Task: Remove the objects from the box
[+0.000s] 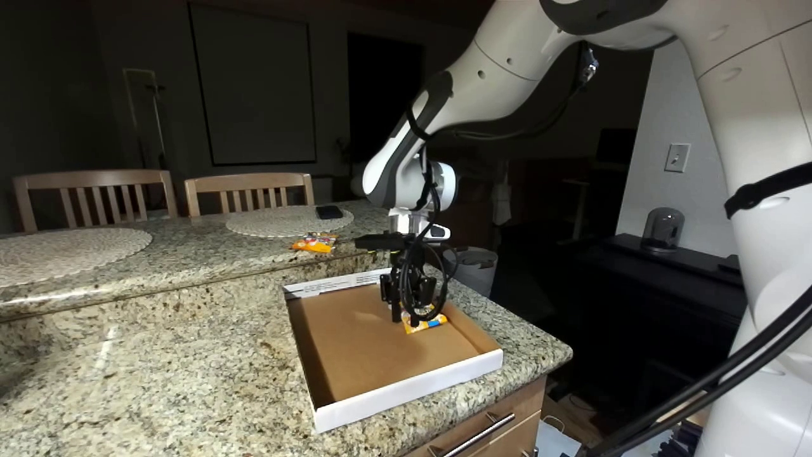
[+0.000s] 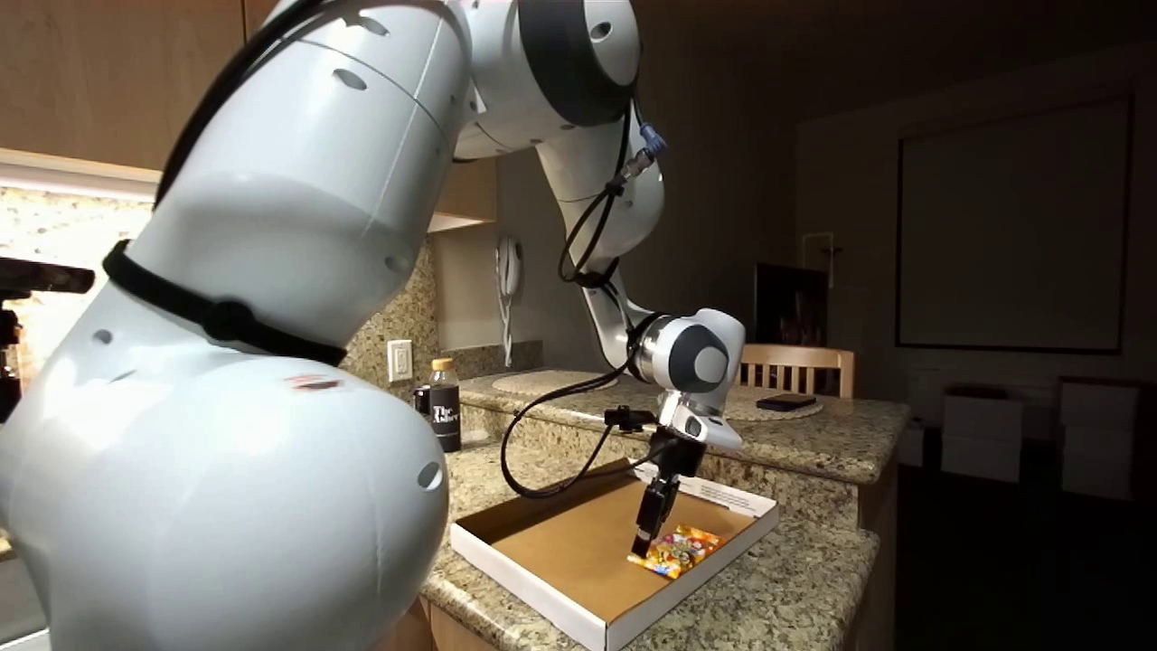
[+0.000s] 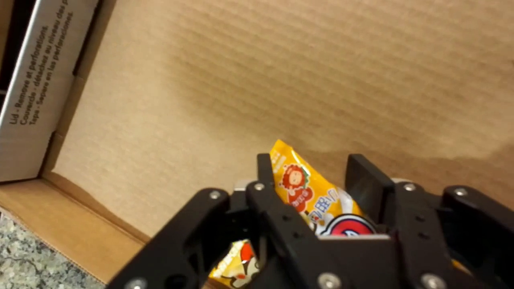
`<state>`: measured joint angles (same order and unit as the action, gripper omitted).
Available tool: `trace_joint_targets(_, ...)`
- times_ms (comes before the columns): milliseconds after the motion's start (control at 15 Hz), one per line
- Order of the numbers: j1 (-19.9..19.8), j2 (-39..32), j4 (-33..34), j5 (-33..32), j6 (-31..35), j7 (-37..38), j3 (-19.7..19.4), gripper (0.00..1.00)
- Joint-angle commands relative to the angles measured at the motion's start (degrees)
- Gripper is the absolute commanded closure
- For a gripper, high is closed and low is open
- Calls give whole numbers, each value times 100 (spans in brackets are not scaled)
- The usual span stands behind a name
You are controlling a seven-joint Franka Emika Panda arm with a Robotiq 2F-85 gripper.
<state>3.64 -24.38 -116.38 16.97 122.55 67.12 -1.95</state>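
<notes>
in dim light, two wooden chairs (image 1: 92, 181) stand behind a speckled granite countertop (image 1: 177, 381) with a raised ledge (image 1: 190, 244). on the countertop sits a wide, shallow, white-walled cardboard box (image 1: 352, 346). inside it, near one side wall, lies a yellow-orange cartoon-printed packet (image 3: 315, 198). a black two-fingered gripper (image 3: 311, 166) points down into the box, its fingers spread apart with part of that packet between them. another orange packet (image 1: 314, 244) lies on the ledge, just beside a round woven placemat (image 1: 273, 222).

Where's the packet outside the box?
In an exterior view, the packet lies left of centre, on the raised counter behind the box, by a round placemat.
</notes>
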Motion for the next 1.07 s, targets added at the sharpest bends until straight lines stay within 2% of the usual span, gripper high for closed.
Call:
trace_joint_targets(0,73,-54,-32,-138,169,334,-115,76)
trace_joint_targets(67,69,-43,-42,-143,198,364,-131,85)
trace_joint_targets(133,57,-25,-50,-144,157,375,-143,79)
trace_joint_targets(200,50,3,-69,-145,152,384,-154,53)
trace_joint_targets(333,26,86,-140,-107,159,342,-163,53)
trace_joint_targets(467,25,119,-170,-100,186,339,-179,43)
trace_joint_targets(533,26,124,-169,-95,193,349,-187,86)
trace_joint_targets(600,26,128,-167,-95,185,343,-191,82)
trace_joint_targets(667,24,127,-167,-94,170,339,-194,84)
trace_joint_targets(733,22,136,-174,-97,155,337,-198,89)
trace_joint_targets(800,18,139,-183,-100,134,335,-203,45)
trace_joint_targets(867,22,147,-200,-103,134,349,-209,50)
trace_joint_targets(933,26,174,-227,-104,131,341,-206,49)
trace_joint_targets(1000,37,228,-282,-116,159,346,-209,43)
